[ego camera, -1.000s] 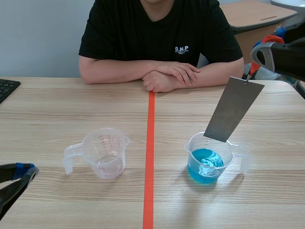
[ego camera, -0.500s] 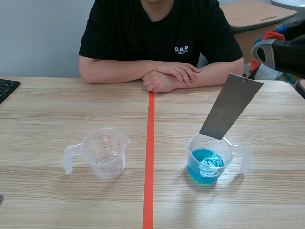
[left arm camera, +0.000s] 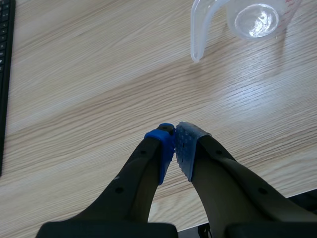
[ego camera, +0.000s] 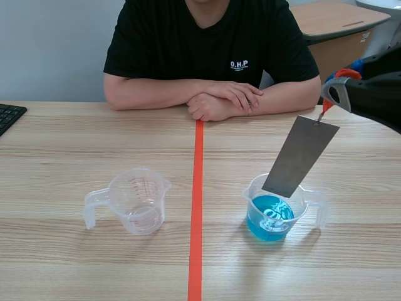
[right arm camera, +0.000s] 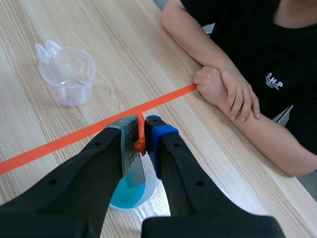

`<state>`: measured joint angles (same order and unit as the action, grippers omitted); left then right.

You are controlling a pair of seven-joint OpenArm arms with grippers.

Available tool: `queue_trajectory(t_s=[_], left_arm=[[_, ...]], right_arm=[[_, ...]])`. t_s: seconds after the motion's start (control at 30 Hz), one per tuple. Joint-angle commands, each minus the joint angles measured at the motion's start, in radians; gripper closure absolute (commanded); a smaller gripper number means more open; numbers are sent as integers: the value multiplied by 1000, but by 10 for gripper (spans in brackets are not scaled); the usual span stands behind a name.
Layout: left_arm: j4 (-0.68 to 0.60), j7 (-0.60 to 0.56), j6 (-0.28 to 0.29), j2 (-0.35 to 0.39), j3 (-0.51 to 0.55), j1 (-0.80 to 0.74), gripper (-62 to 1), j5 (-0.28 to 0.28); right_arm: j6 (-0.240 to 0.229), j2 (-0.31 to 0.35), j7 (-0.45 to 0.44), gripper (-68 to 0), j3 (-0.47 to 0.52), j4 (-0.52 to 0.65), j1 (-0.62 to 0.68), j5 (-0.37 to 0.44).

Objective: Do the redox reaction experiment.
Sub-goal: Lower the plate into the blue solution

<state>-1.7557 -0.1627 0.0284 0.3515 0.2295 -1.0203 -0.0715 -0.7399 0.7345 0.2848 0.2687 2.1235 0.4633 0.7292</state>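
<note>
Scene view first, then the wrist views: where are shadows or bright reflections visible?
Scene view: soft shadows lie on the table under the empty cup and the blue-liquid cup, with white glints inside the latter; the metal strip is evenly grey. Left wrist view: a faint shadow beside the empty cup's handle.

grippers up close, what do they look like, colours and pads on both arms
The left gripper has two thick black fingers with small round holes; one tip carries a bright blue pad, the other a pale grey dotted pad. The right gripper has the same thick black fingers, with a blue pad showing on one tip.
</note>
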Motion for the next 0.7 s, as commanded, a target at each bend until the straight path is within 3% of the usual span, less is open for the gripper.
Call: queue_trajectory(t_s=[0.0, 0.37, 0.67], left_arm=[[-2, -19, 1, -11, 2, -10, -49, 0], [21, -22, 5, -11, 2, -16, -49, 0], [62, -26, 12, -10, 2, -15, -49, -1]], right_arm=[[-6, 8, -23, -17, -11, -2, -9, -3], [-6, 8, -128, -17, -66, -66, -12, -95], [-6, 8, -257, -17, -147, -142, -12, -233]])
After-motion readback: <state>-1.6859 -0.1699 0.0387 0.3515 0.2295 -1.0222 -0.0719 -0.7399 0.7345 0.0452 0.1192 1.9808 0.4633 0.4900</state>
